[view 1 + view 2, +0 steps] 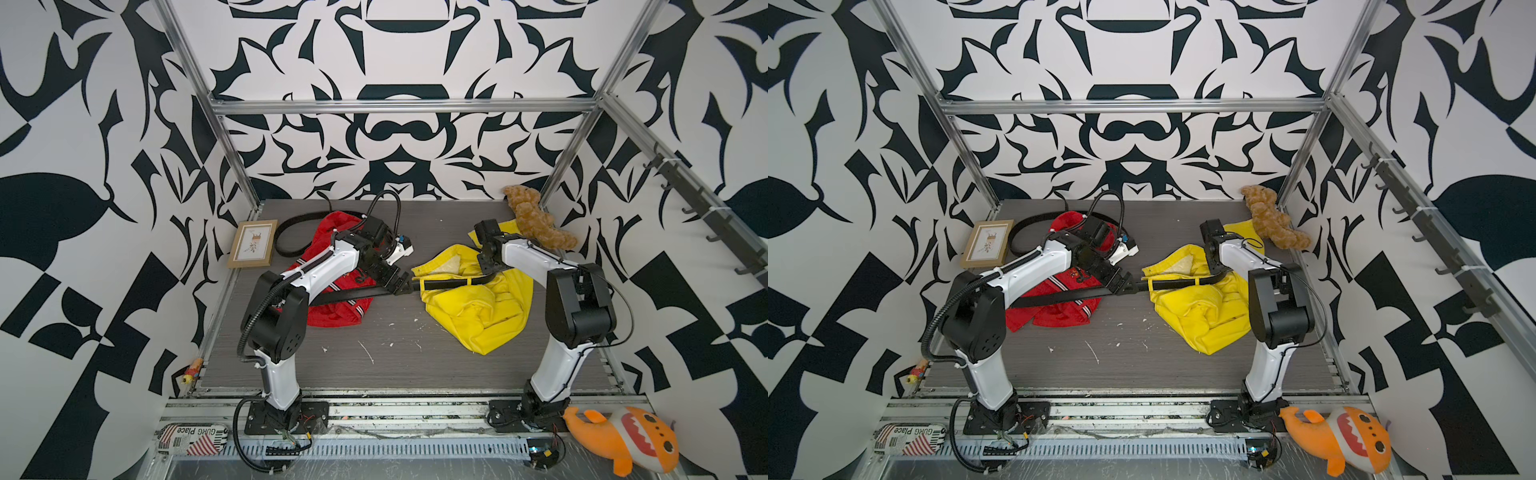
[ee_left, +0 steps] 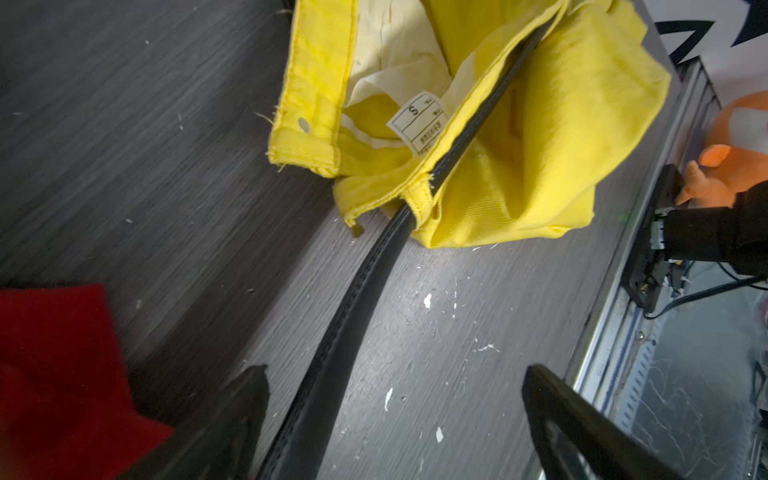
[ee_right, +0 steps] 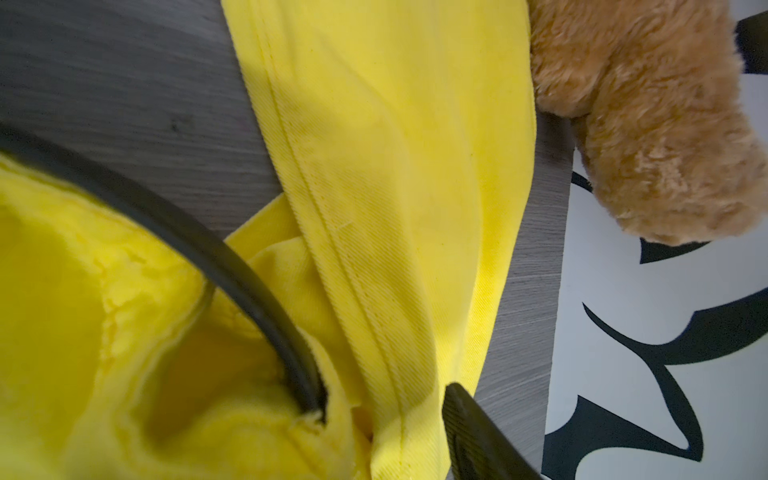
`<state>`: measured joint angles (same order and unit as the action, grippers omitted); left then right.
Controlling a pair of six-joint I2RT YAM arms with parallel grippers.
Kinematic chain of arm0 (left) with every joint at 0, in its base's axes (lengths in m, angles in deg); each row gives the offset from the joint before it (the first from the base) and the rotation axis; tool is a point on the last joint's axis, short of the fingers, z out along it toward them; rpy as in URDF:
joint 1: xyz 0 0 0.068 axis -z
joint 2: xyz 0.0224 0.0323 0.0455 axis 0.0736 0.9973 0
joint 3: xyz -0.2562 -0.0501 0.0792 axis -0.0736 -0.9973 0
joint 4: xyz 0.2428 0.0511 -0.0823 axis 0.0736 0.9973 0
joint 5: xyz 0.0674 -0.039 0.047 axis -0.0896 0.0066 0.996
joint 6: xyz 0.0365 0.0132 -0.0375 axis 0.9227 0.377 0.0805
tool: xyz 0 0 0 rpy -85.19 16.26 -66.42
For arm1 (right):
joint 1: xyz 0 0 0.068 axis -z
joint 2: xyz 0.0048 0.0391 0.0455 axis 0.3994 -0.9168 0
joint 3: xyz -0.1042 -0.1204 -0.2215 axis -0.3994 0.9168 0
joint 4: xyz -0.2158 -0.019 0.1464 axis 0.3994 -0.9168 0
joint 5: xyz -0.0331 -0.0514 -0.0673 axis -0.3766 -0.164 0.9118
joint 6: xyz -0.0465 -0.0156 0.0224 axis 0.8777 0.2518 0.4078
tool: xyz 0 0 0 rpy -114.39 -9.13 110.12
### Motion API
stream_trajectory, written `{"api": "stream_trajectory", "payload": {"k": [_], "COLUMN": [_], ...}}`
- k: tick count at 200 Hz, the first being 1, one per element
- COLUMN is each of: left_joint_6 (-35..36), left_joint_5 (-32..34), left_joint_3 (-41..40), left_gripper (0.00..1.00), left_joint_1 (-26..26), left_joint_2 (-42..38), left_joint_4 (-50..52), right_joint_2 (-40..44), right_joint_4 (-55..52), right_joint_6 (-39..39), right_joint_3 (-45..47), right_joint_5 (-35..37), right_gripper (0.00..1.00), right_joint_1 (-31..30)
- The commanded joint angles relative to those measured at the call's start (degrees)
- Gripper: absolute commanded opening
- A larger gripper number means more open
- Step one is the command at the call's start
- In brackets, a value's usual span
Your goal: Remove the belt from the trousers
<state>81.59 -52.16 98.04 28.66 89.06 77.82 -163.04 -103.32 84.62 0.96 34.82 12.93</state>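
Observation:
The yellow trousers (image 1: 478, 307) (image 1: 1200, 316) lie crumpled right of centre. A black belt (image 1: 357, 293) (image 1: 1067, 297) runs from under my left arm across the table and through their waistband. My left gripper (image 1: 405, 286) (image 2: 397, 370) is open just left of the waistband. The belt (image 2: 365, 299) lies loose between its jaws, close to one finger. My right gripper (image 1: 484, 268) is part open at the far side of the waistband. In the right wrist view one finger (image 3: 469, 424) presses bunched yellow cloth (image 3: 395, 166) and the other is hidden. The red trousers (image 1: 336, 316) lie under my left arm.
A second black belt (image 1: 286, 232) loops at the back left beside a picture frame (image 1: 252, 243). A brown plush toy (image 1: 536, 220) leans in the back right corner. An orange plush (image 1: 623, 436) and a printed tin (image 1: 191, 438) lie on the front rail.

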Motion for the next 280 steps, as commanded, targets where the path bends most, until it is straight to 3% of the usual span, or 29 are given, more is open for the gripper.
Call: {"api": "stream_trajectory", "payload": {"k": [1, 29, 42, 62, 88, 125, 175, 216, 280], "left_joint_6": [1.1, -1.4, -2.1, -2.3, -2.9, -3.3, 1.4, 3.2, 1.4], "left_joint_5": [2.4, 3.3, 3.0, 3.3, 6.6, 15.5, 27.8, 34.0, 36.0], "left_joint_3": [1.7, 1.5, 1.6, 1.6, -0.7, -6.3, -11.7, -15.3, -17.6], "left_gripper": [1.0, 0.96, 0.86, 0.57, 0.0, 0.0, 0.0, 0.0, 0.0], "left_joint_1": [0.8, 1.6, 2.2, 3.4, 4.0, 4.2, 4.2, 3.8, -1.4], "left_joint_2": [2.7, 5.0, 6.2, 7.2, 4.2, -9.5, -26.7, -33.0, -39.3], "left_joint_4": [-0.4, -5.4, -6.4, -5.9, -5.8, -7.8, -8.7, -10.2, -12.4], "right_joint_2": [2.6, 2.5, 2.4, 2.5, 2.5, 2.8, 3.8, 4.0, 4.1], "right_joint_4": [0.2, 0.2, 0.2, 0.2, 0.2, 0.9, 1.3, 1.3, 1.7], "right_joint_6": [0.0, 0.1, 0.1, 0.1, 0.3, 0.6, 1.3, 1.1, 1.0], "right_joint_3": [0.3, 0.3, 0.3, 0.4, 0.8, 1.3, 1.2, 1.7, 2.7], "right_joint_5": [-0.1, -0.4, -0.7, -0.8, -0.5, 0.5, 2.4, 2.6, 2.9], "right_gripper": [0.64, 0.65, 0.65, 0.65, 0.65, 0.65, 0.65, 0.65, 0.66], "right_joint_1": [-0.2, -0.2, -0.2, -0.2, -0.2, -0.2, -0.1, -0.1, 0.0]}}
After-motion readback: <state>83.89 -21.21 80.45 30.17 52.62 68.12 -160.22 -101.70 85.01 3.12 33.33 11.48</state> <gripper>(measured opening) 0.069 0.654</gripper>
